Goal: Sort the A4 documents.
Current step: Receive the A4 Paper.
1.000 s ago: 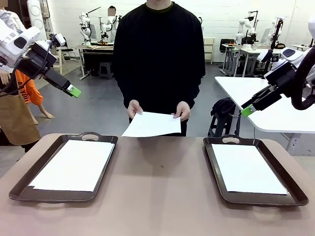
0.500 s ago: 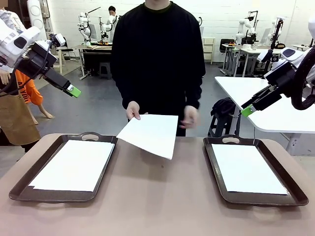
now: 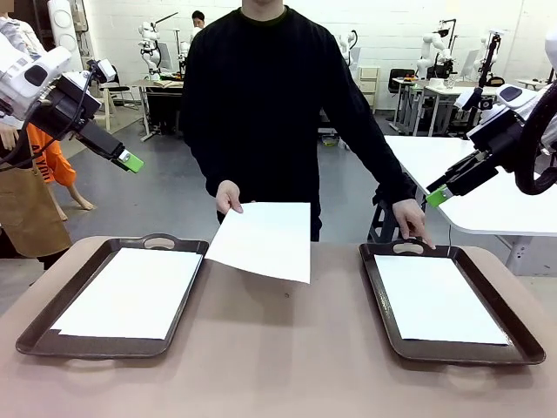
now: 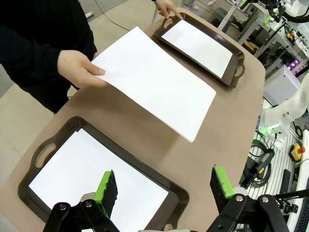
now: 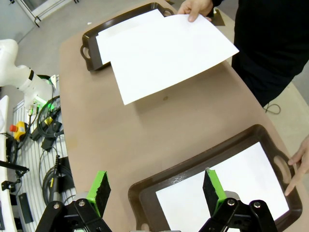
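Brown table (image 3: 287, 348), lab behind. One sheet (image 3: 264, 239) is held in the air by a hand (image 3: 228, 197), ahead of and below both raised grippers. Left gripper (image 4: 164, 186) and right gripper (image 5: 154, 191): fingers spread, holding nothing. The other hand (image 3: 411, 219) points at the right tray (image 3: 372, 279). The sheet is light, thin and limp; pinch its free edge, away from the hand.

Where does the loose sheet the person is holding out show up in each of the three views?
Front: held sheet at centre, above the table's far edge.
Left wrist: held sheet upper centre, beyond the near tray.
Right wrist: held sheet at top, overlapping the far tray.
Shared landmark: the holding hand at the sheet's edge.
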